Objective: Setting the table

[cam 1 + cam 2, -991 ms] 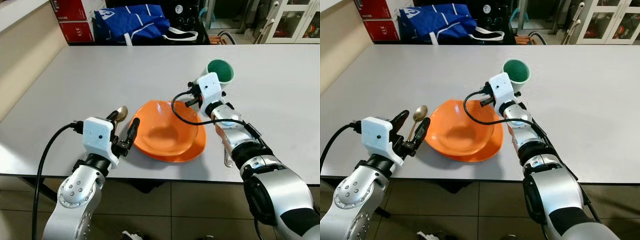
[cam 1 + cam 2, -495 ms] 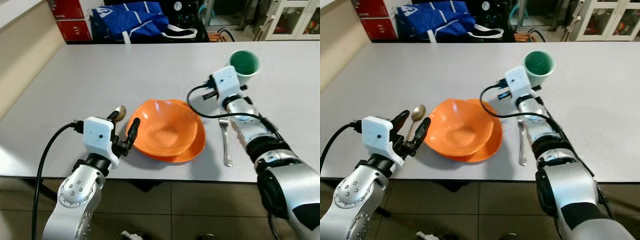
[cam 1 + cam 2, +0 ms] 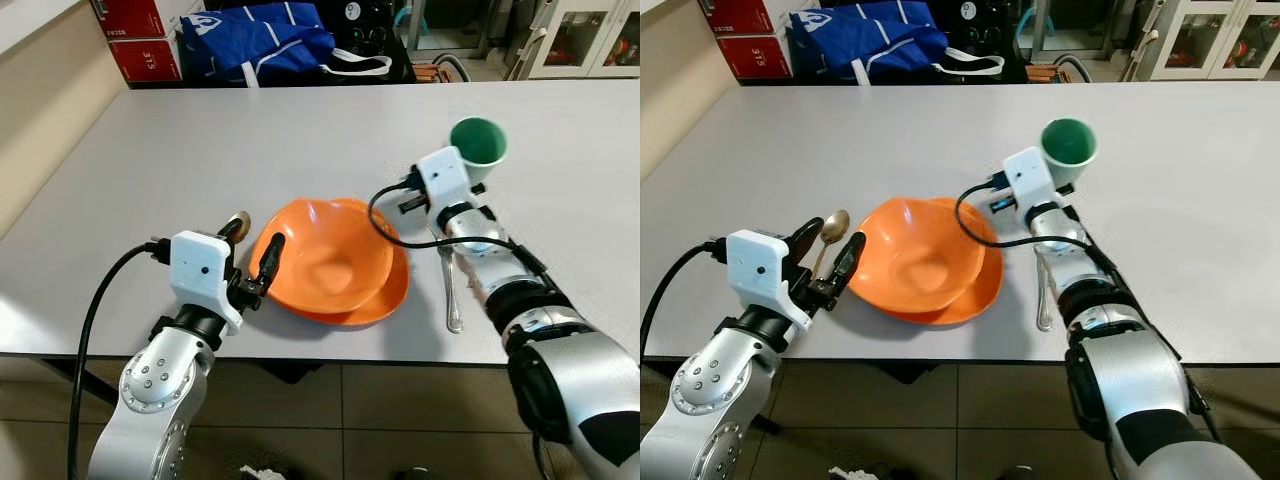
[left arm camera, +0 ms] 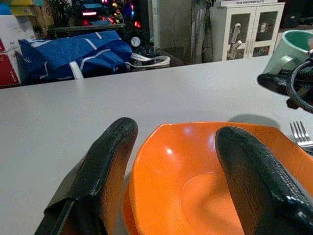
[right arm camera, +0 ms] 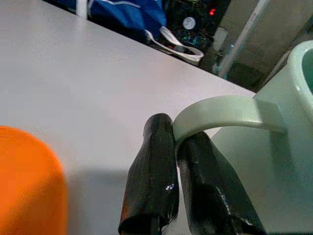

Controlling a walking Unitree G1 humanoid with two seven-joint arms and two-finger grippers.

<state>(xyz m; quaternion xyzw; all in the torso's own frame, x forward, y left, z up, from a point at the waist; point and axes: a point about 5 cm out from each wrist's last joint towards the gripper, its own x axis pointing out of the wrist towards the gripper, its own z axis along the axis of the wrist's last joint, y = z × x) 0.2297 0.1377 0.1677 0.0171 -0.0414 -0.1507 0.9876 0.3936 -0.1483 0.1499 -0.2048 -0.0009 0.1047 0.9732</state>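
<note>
Left gripper [image 3: 256, 268]: we have it spread, idle at the bowl's near rim.
Bowl [image 3: 330, 262]: placed, near table edge.
Spoon [image 3: 828, 235]: laid left of bowl.
Fork [image 3: 448, 285]: laid right of bowl.
Right gripper [image 5: 182, 183]: pinching mug [image 3: 477, 146] handle, beyond fork.
Left: we judge mug not yet set down.

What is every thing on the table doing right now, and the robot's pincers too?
Green mug: held by its handle, tilted, looks empty.
Right pincer: shut on the mug's handle.
Left pincer: open, fingers astride the bowl's near rim.
Orange bowl: upright on the orange plate, empty.
Orange plate: flat on the table, under the bowl.
Spoon: lying left of the bowl.
Fork: lying right of the plate.
</note>
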